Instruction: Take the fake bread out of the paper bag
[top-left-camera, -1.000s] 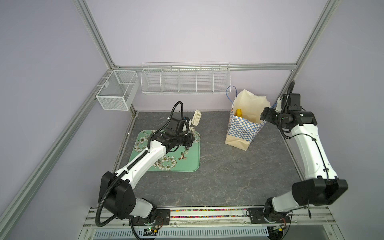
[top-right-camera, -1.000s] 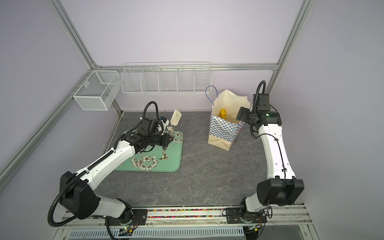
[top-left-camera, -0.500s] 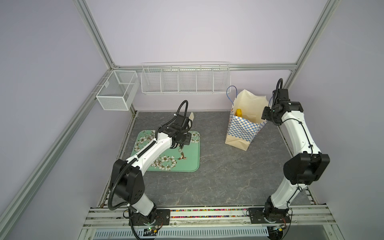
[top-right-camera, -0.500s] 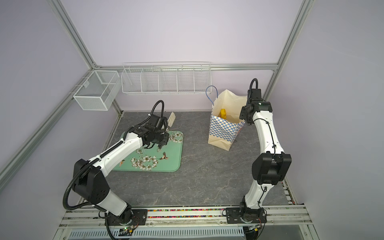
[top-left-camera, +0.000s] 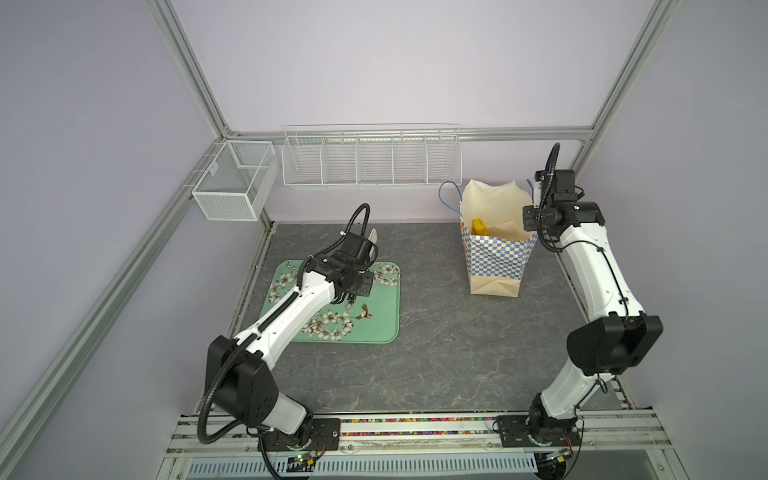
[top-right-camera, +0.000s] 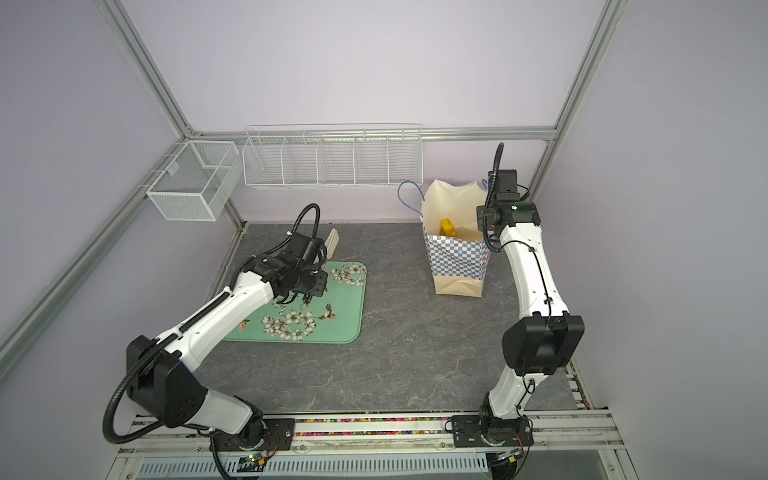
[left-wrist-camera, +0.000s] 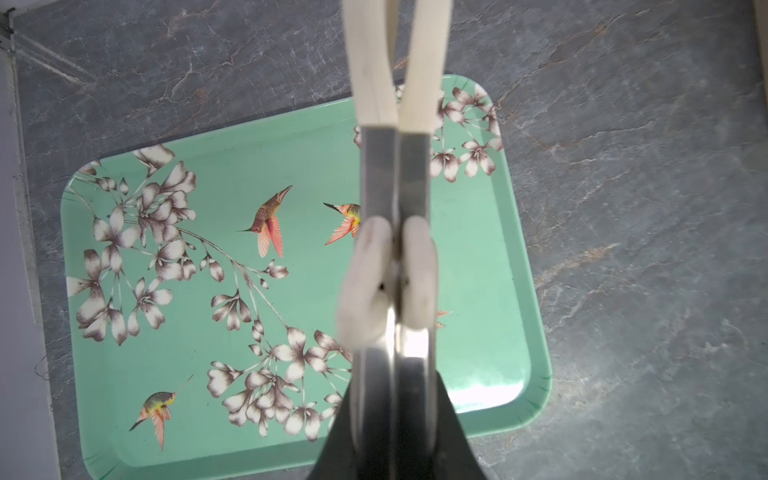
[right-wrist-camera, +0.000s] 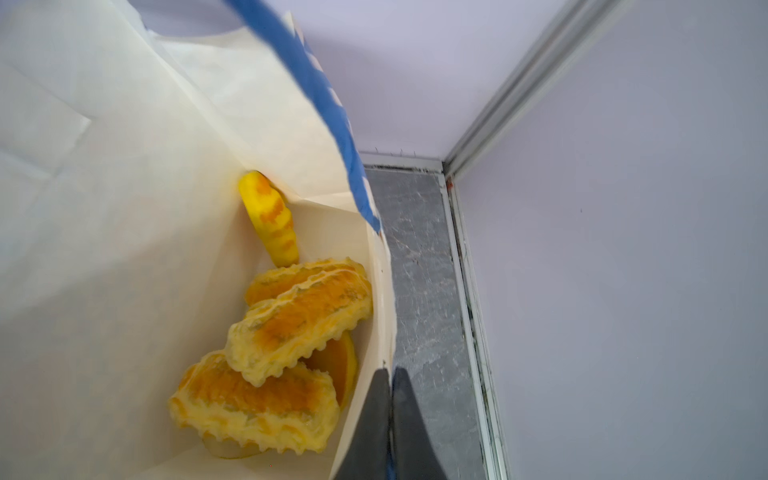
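The paper bag (top-left-camera: 494, 262) (top-right-camera: 457, 266) stands open at the back right of the table, its inside cream (right-wrist-camera: 104, 208). Fake bread lies in it: several ribbed golden loaves (right-wrist-camera: 291, 316), with a yellow piece (top-left-camera: 478, 226) (top-right-camera: 446, 227) showing at the mouth in both top views. My right gripper (right-wrist-camera: 390, 374) (top-left-camera: 535, 199) is shut on the bag's right rim. My left gripper (left-wrist-camera: 395, 415) (top-left-camera: 363, 251) hovers over the green tray (left-wrist-camera: 208, 374), shut on metal tongs (left-wrist-camera: 395, 174) with cream tips (top-right-camera: 332, 241), squeezed together.
The flowered green tray (top-left-camera: 386, 316) (top-right-camera: 345, 316) lies at the left on the grey table. A white wire rack (top-left-camera: 370, 160) hangs on the back wall and a mesh box (top-left-camera: 232, 183) on the left frame. The frame post and wall stand close beside the bag.
My right gripper has closed on the bag's rim while its arm shifted pose. The left arm has swung a little with the tongs still in its grip.
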